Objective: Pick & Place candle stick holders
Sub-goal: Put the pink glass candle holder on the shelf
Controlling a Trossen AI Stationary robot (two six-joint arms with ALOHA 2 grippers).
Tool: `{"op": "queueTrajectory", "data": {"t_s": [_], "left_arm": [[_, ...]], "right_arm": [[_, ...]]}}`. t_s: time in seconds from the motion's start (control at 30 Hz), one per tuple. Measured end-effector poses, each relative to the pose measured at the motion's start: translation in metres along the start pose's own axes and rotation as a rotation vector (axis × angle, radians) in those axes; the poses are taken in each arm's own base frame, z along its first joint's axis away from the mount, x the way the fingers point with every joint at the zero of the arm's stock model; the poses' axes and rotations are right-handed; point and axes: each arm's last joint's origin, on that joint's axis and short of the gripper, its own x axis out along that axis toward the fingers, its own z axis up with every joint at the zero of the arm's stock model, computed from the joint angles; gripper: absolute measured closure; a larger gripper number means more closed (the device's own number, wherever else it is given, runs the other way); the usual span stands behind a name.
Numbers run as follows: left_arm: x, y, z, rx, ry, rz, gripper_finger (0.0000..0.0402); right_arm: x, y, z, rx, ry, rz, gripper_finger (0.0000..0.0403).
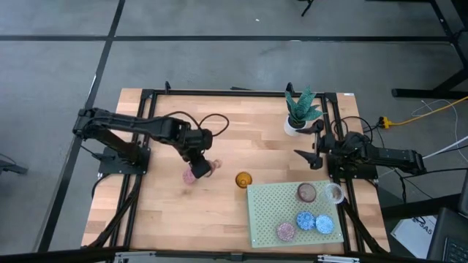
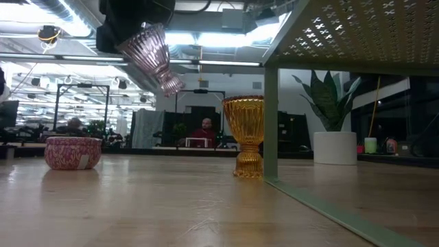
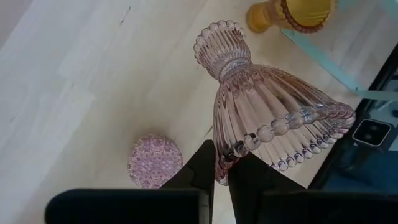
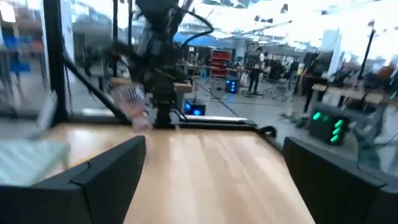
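Observation:
My left gripper [image 1: 197,159] is shut on a pale pink ribbed glass candle stick holder [image 3: 261,112] with a beaded rim, lifted above the table's middle left [image 2: 149,51]. A small round pink patterned cup [image 3: 155,160] rests on its base on the wood just below it. An amber goblet-shaped holder [image 1: 243,179] stands upright on its foot beside the mat's far-left corner. Several small cups, brown [image 1: 306,192], clear [image 1: 333,193], blue [image 1: 305,220] and pink [image 1: 285,231], sit on the pale green perforated mat [image 1: 267,219]. My right gripper [image 1: 316,148] is open and empty near the plant pot. My left gripper pinches the holder's beaded rim [image 3: 222,163] at the wide mouth between its two fingers, the glass wall passing between them. The fingers come from above, pointing down. The holder is lifted clear of the table and tilted, its narrow foot [image 3: 219,40] pointing down and away.
A white pot with a green plant [image 1: 298,117] stands at the far right. The green mat sits raised on a leg [image 2: 271,116] at the near right. Bare wood lies at the left and the far middle [image 1: 241,117]. A black frame runs along the table's edges.

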Motion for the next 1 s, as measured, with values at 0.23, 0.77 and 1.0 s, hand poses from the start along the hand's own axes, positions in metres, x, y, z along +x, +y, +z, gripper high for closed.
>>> {"op": "queueTrajectory", "data": {"t_s": [0.23,0.77,1.0], "left_arm": [[-0.008,0.004,0.009,-0.001,-0.001,-0.050,0.0381],[-0.054,0.023,0.058,0.000,-0.147,-0.095,0.0382],[-0.047,0.011,0.098,-0.037,-0.134,-0.158,0.0382]], "right_arm": [[0.000,-0.004,0.004,0.482,-0.069,-0.119,0.0020],[0.000,-0.006,0.006,0.771,-0.040,-0.215,0.0020],[0.014,-0.008,0.056,0.434,0.143,-0.244,0.0020]]}}
